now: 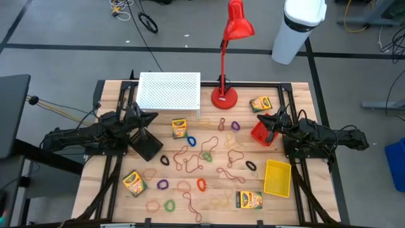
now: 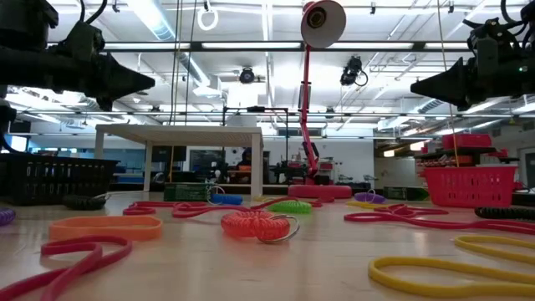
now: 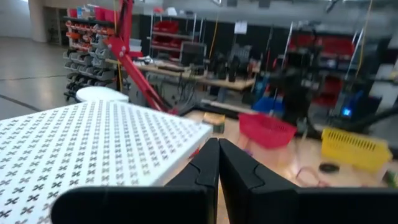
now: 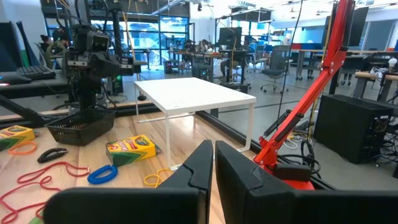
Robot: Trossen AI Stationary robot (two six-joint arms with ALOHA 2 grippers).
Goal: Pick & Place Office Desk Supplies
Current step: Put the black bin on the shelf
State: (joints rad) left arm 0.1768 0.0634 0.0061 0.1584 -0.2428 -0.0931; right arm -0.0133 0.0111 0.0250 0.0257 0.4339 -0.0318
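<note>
Several green-and-yellow crayon boxes lie flat on the wooden table: one near the middle, one at the far right, one at the near left. Thin rubber-band loops in red, brown, purple, green and black are scattered across the middle; a red coiled one shows in the low view. My left gripper hovers shut above the table's left side, with nothing in it. My right gripper hovers shut above the red basket, also holding nothing. Both point level toward the table's middle.
A white perforated rack stands at the far middle, with a tall red desk lamp to its right. A black basket sits under my left gripper, a red basket under my right, and a yellow basket at the near right.
</note>
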